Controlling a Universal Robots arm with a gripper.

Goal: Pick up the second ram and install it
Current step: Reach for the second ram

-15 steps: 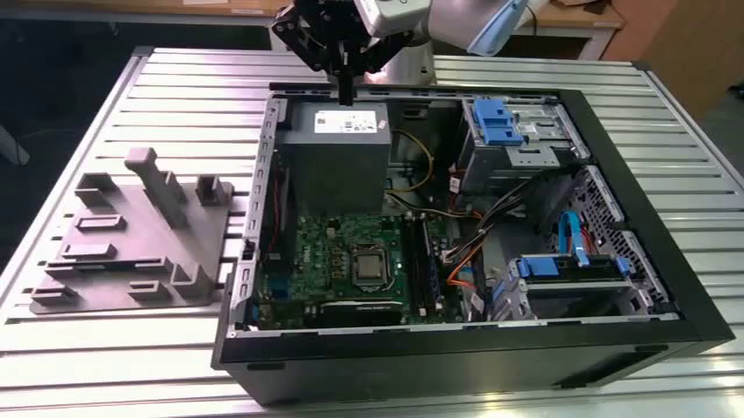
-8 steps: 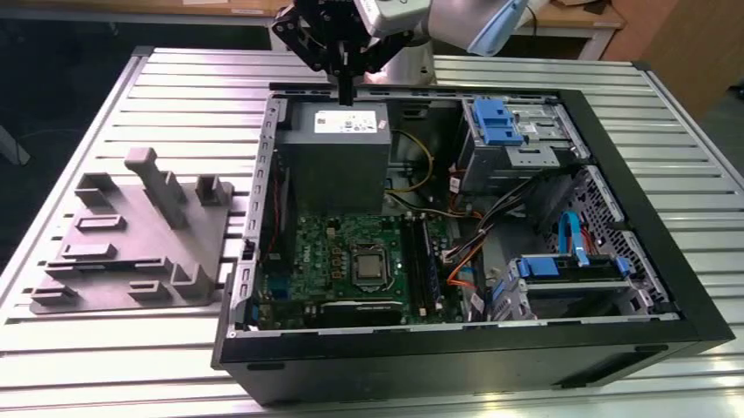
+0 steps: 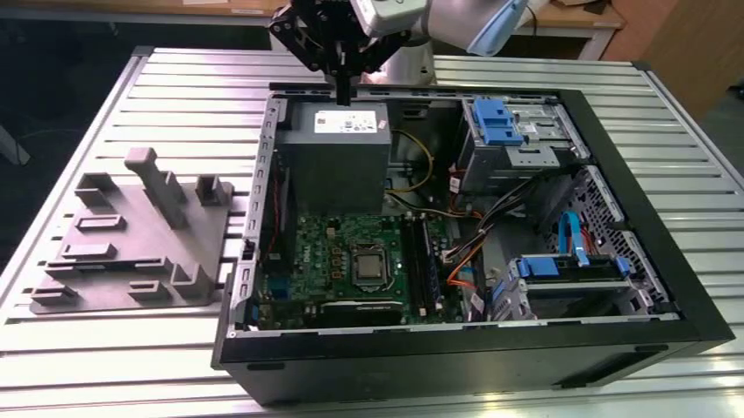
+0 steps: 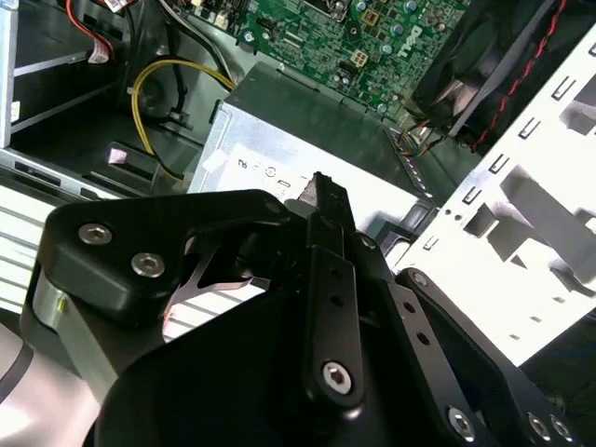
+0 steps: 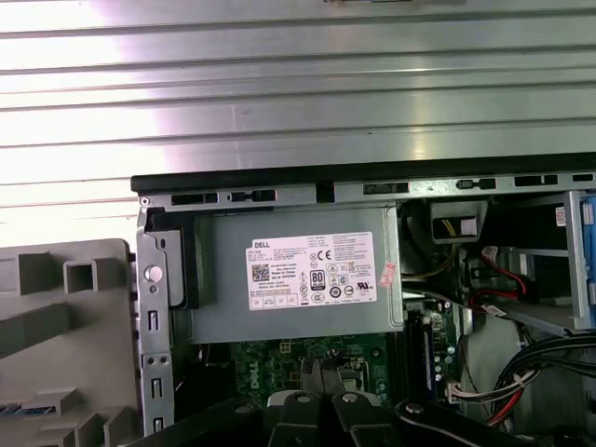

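Jaws of the gripper [image 3: 345, 94] noted pressed together, empty, over the power-supply box [image 3: 334, 131]; second ram [image 5: 23, 408] apparently lodged in the holder tray [image 3: 122, 270] by the table [image 3: 70, 113] edge, exterior view's left, liable to be knocked askew if approached unparted.

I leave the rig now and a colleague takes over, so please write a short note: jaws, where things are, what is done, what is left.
Gripper: jaws shut, nothing seen between them; it hangs over the grey power supply inside the open case.
Holder tray: on the table, at the exterior view's left of the case.
Second ram: not in the jaws; I cannot tell whether it sits in the motherboard slots.
Done: unclear. Left: the install is not confirmed.
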